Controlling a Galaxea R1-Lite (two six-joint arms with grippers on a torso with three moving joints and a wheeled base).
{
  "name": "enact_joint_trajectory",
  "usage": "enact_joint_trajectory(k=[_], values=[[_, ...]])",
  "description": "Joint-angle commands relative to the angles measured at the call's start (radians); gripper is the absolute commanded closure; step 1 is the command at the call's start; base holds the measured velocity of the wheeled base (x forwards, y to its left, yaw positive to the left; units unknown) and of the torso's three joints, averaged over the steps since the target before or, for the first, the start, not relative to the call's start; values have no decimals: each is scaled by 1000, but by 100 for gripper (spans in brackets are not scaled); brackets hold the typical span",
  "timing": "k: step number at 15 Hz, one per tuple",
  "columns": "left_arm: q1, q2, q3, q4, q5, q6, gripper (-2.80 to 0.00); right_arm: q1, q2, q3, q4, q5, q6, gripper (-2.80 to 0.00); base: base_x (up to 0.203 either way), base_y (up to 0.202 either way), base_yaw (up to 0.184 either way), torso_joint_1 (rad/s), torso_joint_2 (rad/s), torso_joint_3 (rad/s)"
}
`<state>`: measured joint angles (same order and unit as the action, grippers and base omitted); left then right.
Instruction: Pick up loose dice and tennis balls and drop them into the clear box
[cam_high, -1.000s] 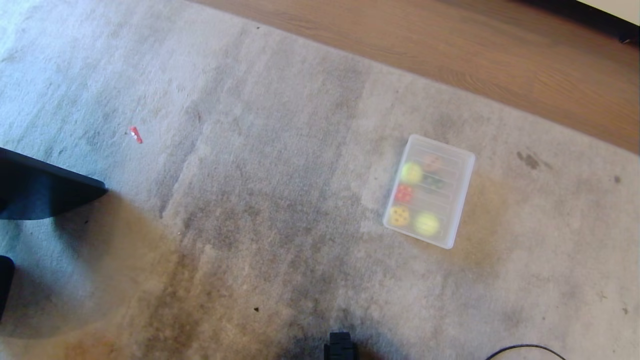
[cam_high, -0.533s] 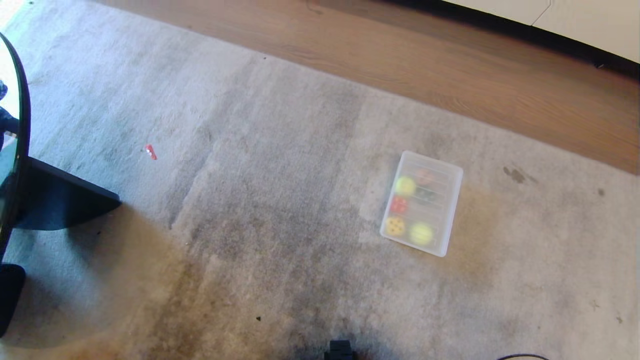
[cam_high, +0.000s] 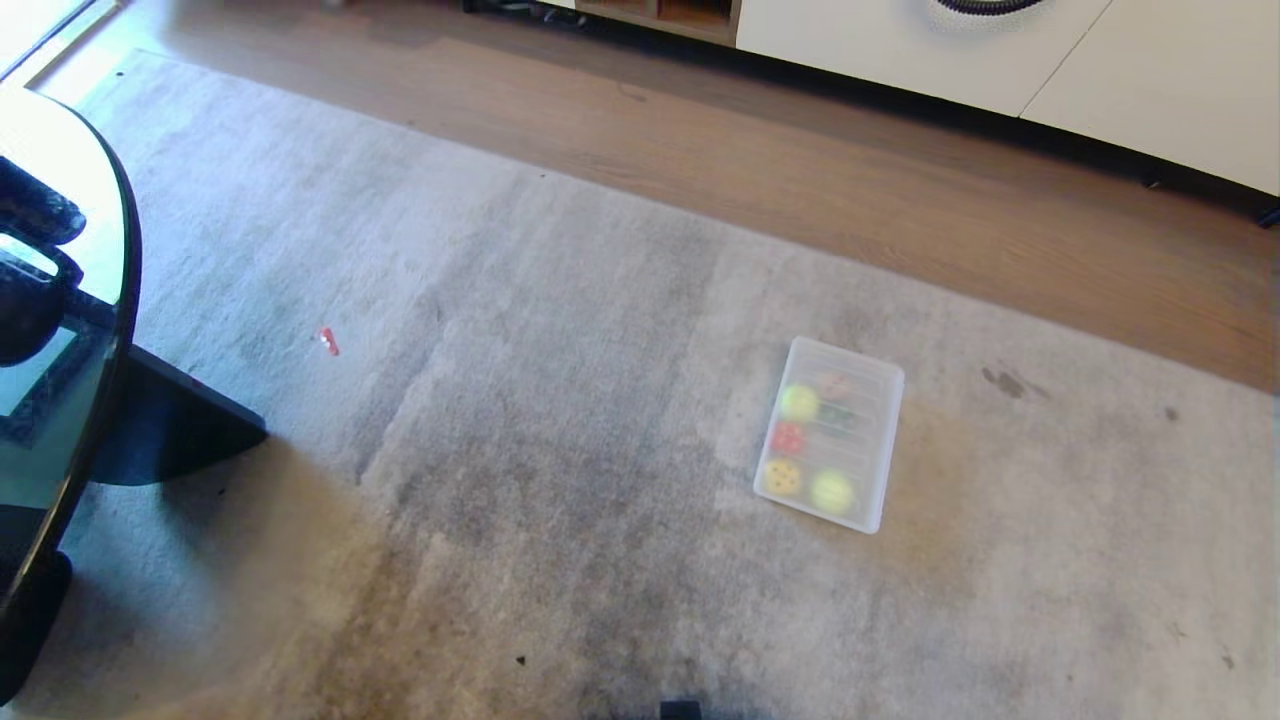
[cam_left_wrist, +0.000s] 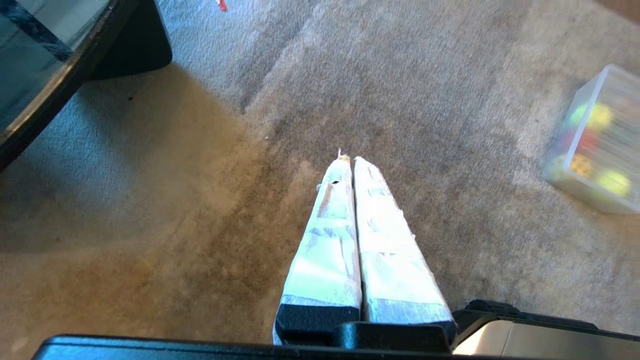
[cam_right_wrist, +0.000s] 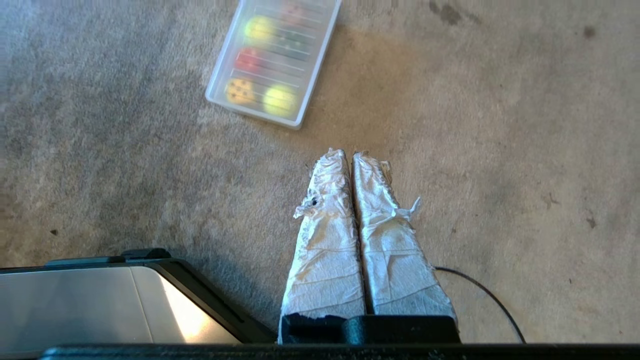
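**Box filled, view lifting away**

On the grey carpet (cam_high: 560, 420), toward the robot's right, the clear box (cam_high: 886, 450) lay with everything apparently inside it. Through its frosted top the head view showed two tennis balls (cam_high: 799, 402), one at the far left corner and one at the near right, plus a red die (cam_high: 788, 437) and a yellow die (cam_high: 782, 477) along the left side. Two dimmer shapes on the right side were probably the tan and green dice, though they were too blurred to be sure. No loose die or ball showed anywhere on the carpet, so the collecting looked finished.

Compared with a second earlier, the whole scene had slid down and shrunk in the head view: the box sat lower and smaller, and more of the wooden floor (cam_high: 800, 190) and white cabinets (cam_high: 1000, 50) had come into sight. That was the camera rising, not the box moving, which suits a robot straightening up after its last drop.

Neither arm appeared in the head view. The wrist views supplied them: the left hand (cam_left_wrist: 350, 160) hung over bare carpet, its taped fingers pressed together and holding nothing, with the box well off to one side. The right hand (cam_right_wrist: 348, 155) was likewise closed and empty, near the box's short end. Only the head and left wrist views showed the dark glass surface (cam_high: 70, 330) and a small red scrap (cam_high: 328, 342).
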<state>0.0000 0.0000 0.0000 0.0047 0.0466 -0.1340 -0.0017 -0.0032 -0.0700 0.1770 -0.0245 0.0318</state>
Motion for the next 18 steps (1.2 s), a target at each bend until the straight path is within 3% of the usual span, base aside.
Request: enact_joint_trajectory(k=[1, 18], values=[[0, 0, 0, 0, 1, 0, 0, 0, 3, -1, 1, 0, 0, 0, 0, 0, 0, 3, -2, 202], [0, 0, 0, 0, 1, -1, 0, 0, 3, -1, 1, 0, 0, 0, 0, 0, 0, 2, 2, 201]])
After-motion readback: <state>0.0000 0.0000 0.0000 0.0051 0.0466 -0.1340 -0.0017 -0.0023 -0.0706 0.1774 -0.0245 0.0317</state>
